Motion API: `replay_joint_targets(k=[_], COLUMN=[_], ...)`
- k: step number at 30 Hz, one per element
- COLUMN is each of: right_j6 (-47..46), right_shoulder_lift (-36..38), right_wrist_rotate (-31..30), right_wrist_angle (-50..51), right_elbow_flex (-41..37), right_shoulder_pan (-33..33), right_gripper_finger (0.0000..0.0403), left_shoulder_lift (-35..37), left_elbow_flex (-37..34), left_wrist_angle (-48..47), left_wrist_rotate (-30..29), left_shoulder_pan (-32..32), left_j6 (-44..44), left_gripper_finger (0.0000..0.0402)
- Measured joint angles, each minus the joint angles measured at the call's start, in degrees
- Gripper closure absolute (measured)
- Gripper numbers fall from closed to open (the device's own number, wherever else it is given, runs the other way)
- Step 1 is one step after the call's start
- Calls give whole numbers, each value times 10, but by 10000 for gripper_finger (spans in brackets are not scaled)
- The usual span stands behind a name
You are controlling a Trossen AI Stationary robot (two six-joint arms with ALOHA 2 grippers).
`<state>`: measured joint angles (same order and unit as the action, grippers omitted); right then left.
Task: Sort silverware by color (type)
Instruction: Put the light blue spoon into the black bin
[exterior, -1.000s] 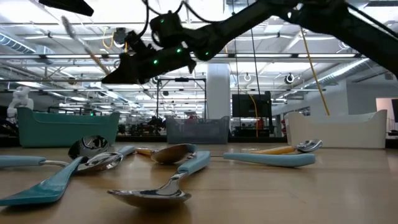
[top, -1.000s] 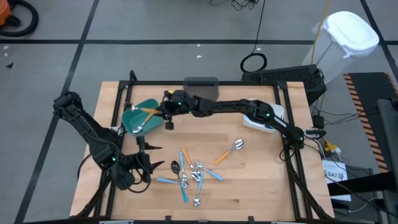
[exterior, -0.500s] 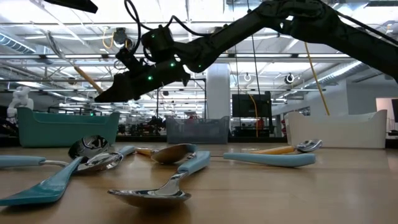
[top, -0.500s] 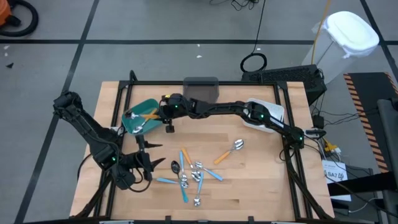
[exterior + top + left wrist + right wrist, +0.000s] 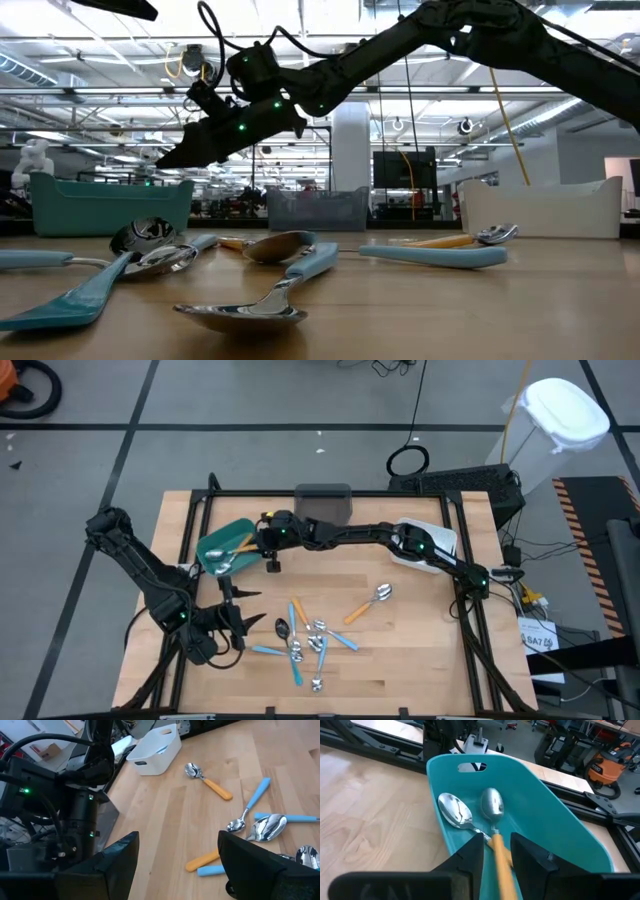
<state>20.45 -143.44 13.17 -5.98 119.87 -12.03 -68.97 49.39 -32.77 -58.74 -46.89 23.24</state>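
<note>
The right gripper hangs over the teal bin, jaws slightly parted around the orange-handled spoon, which looks just released. That spoon lies in the bin beside a silver spoon, handle toward the gripper. The remaining silverware lies well away from the bin, nearest the open, waiting left gripper.

Right arm outstretched, fingers apart (left folded)

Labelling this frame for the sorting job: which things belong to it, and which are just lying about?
Job:
- silverware pile mid-table
- orange-handled spoon lying apart
- two spoons in the teal bin
- grey bin, white bin
- right gripper over the teal bin

Lying about:
- cable coil on the floor
- white lidded container
</note>
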Motion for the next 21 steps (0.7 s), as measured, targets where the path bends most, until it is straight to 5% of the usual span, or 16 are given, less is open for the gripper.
replay_joint_targets(k=[11, 21], right_j6=[-27, -64], right_shoulder_lift=[29, 156], right_wrist_rotate=[0, 1], right_wrist_angle=[27, 333], right_elbow_flex=[0, 0], right_shoulder_pan=[5, 26], right_gripper_finger=[312, 312], left_shoulder_lift=[0, 0], left_elbow_flex=[0, 0], left_wrist_angle=[1, 8], left_wrist_rotate=[0, 0], left_shoulder_pan=[0, 0], left_j6=[-2, 14], left_gripper_finger=[133, 133])
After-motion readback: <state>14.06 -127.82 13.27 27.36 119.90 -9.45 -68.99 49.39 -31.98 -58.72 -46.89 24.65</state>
